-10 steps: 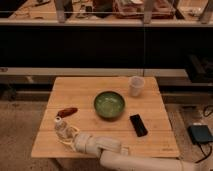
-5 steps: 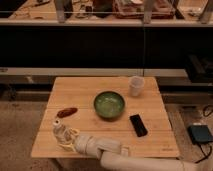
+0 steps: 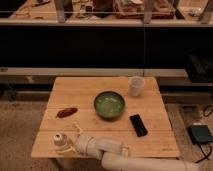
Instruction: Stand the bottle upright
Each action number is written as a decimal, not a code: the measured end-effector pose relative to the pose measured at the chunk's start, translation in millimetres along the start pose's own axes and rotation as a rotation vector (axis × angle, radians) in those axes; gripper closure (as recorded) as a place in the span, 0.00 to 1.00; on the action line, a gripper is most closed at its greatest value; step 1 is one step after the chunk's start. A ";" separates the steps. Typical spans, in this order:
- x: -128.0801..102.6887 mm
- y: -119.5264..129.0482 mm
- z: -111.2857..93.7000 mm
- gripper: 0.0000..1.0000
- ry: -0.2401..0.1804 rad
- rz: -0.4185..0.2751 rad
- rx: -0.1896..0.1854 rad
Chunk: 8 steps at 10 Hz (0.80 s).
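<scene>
At the near left corner of the wooden table (image 3: 155, 146), my gripper (image 3: 69, 141) sits low over the boards, right up against the bottle (image 3: 61, 142). The bottle is small and pale, and its round white cap faces up towards the camera, so it looks to be standing on its base just inside the front edge. My jaws are spread clear of its sides; they lie close around it on the side nearer the table's middle.

My pale arm (image 3: 125, 159) runs from the gripper along the front edge to the right and leaves the view at the bottom.

Further in, a reddish-brown oblong thing (image 3: 66, 112) lies on the left side, well apart from the bottle. A dark phone (image 3: 138, 125) lies flat to the right of centre. Just beyond it, near the middle, stands a green bowl (image 3: 109, 104). A white cup (image 3: 136, 86) stands upright towards the far right corner.

On the floor to the right of the table lies a dark box (image 3: 200, 134). Behind everything runs a long dark counter (image 3: 100, 47).
</scene>
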 end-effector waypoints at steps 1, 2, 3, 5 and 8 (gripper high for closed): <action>2.8 0.2 -4.9 0.20 -0.006 0.003 0.009; 6.1 1.1 -8.9 0.20 -0.012 0.002 0.018; 11.2 2.0 -14.5 0.20 -0.028 -0.002 0.038; 25.3 4.9 -25.6 0.20 -0.061 -0.012 0.088; 39.2 11.9 -36.2 0.20 -0.079 -0.015 0.110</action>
